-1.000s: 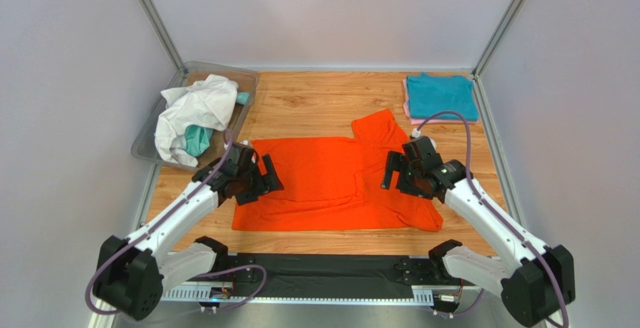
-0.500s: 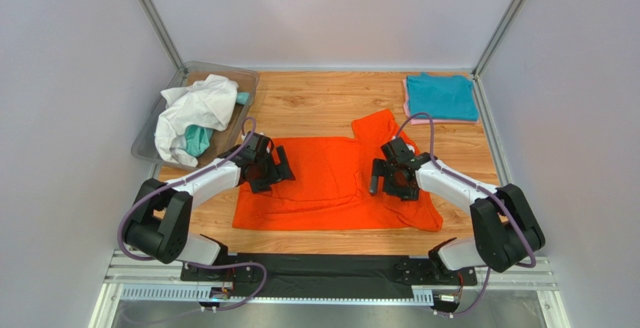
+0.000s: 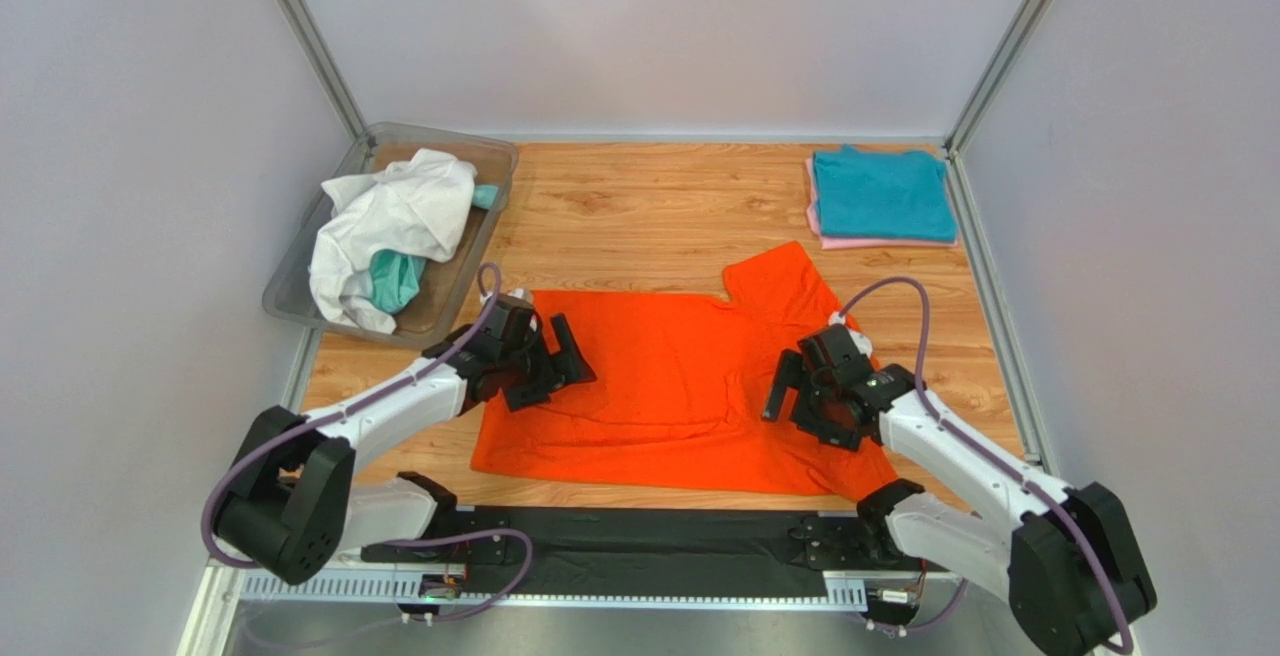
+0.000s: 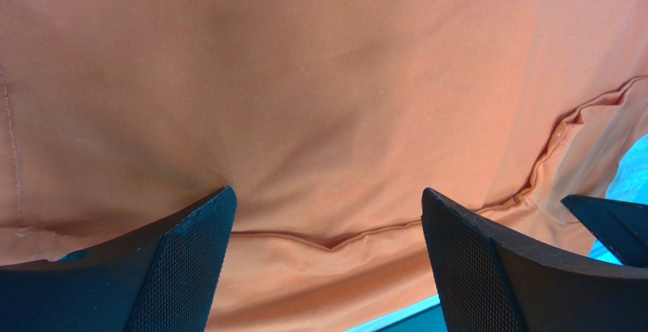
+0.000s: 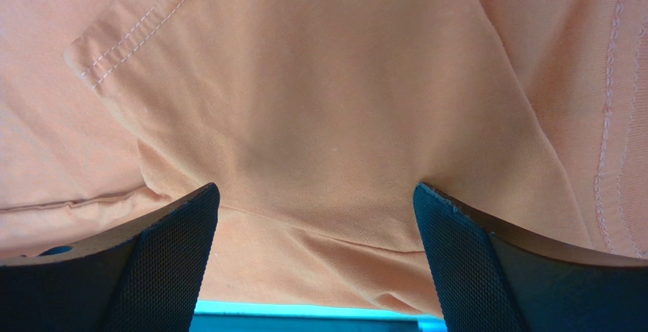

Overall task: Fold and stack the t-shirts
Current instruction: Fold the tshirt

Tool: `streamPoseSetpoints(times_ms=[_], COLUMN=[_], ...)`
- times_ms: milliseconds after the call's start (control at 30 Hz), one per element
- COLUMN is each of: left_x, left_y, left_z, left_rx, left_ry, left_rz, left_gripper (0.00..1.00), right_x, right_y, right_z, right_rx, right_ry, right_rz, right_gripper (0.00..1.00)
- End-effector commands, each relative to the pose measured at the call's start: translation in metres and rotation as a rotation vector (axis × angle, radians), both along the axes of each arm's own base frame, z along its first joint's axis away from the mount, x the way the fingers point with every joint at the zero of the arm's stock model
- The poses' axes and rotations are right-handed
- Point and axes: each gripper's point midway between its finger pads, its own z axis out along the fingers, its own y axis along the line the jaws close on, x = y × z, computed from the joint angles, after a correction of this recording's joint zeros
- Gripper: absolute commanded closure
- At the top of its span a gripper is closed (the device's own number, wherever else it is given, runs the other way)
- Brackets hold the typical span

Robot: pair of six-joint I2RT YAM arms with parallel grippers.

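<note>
The left pincer (image 4: 325, 195), fingers spread wide, sits close on the orange t-shirt (image 4: 327, 97), a wrinkled fold line running between its tips.

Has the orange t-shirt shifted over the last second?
Yes. The orange t-shirt slid toward the black strip along the near edge, and its sleeve still lies about as close to the folded teal t-shirt.

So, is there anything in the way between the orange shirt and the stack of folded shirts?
Nothing visible. Only bare table lies between the orange shirt and the stack at the far right corner. The bin stands at the far left, off that path.
</note>
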Motion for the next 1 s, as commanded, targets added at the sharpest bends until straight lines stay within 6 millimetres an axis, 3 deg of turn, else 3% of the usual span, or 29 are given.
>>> streamPoseSetpoints(times_ms=[0, 67, 100, 133, 200, 233, 300, 367, 400, 433, 500, 533, 600, 633, 800, 833, 967], left_x=[-0.026, -0.02, -0.018, -0.006, 0.006, 0.02, 0.037, 0.052, 0.064, 0.074, 0.097, 0.105, 0.121, 0.127, 0.151, 0.153, 0.159], left_y=[0.006, 0.008, 0.012, 0.011, 0.025, 0.025, 0.034, 0.042, 0.04, 0.047, 0.052, 0.057, 0.061, 0.062, 0.065, 0.067, 0.073], left_z=[-0.004, 0.011, 0.016, 0.035, 0.049, 0.071, 0.09, 0.088, 0.099, 0.09, 0.097, 0.086, 0.09, 0.076, 0.056, 0.043, 0.027], left_rx=[0.019, 0.015, 0.042, 0.042, 0.126, 0.138, 0.207, 0.236, 0.221, 0.237, 0.253, 0.285, 0.315, 0.341, 0.418, 0.442, 0.503], left_ry=[0.063, 0.024, 0.011, -0.037, -0.09, -0.141, -0.17, -0.145, -0.163, -0.133, -0.157, -0.13, -0.12, -0.082, -0.018, 0.015, 0.082], left_rz=[0.013, 0.037, 0.046, 0.053, 0.08, 0.091, 0.107, 0.117, 0.11, 0.129, 0.152, 0.159, 0.179, 0.169, 0.183, 0.182, 0.192], left_gripper=[0.02, 0.02, 0.01, 0.01, 0.0, 0.0, 0.0, 0.0, 0.0, 0.0, 0.0, 0.0, 0.0, 0.02, 0.13, 0.15, 0.26], right_x=[-0.021, -0.013, -0.001, 0.004, 0.017, 0.029, 0.042, 0.051, 0.054, 0.057, 0.059, 0.06, 0.06, 0.06, 0.056, 0.056, 0.056], right_y=[-0.007, -0.006, -0.002, -0.004, -0.006, -0.012, -0.02, -0.021, -0.024, -0.025, -0.028, -0.028, -0.03, -0.03, -0.032, -0.031, -0.034], right_z=[0.006, 0.019, 0.037, 0.046, 0.067, 0.086, 0.107, 0.131, 0.137, 0.143, 0.147, 0.149, 0.147, 0.145, 0.129, 0.127, 0.118], right_rx=[0.007, 0.01, 0.019, 0.001, -0.018, -0.053, -0.095, -0.101, -0.113, -0.118, -0.13, -0.129, -0.145, -0.148, -0.171, -0.171, -0.198], right_ry=[0.049, 0.003, -0.054, -0.082, -0.15, -0.212, -0.285, -0.354, -0.378, -0.4, -0.423, -0.436, -0.439, -0.437, -0.394, -0.388, -0.362], right_rz=[-0.049, -0.03, -0.003, 0.003, 0.014, 0.008, -0.014, -0.01, -0.018, -0.015, -0.025, -0.019, -0.008, -0.002, 0.016, 0.023, 0.034], right_gripper=[0.0, 0.0, 0.0, 0.0, 0.0, 0.0, 0.0, 0.0, 0.0, 0.0, 0.0, 0.0, 0.0, 0.0, 0.0, 0.0, 0.0])
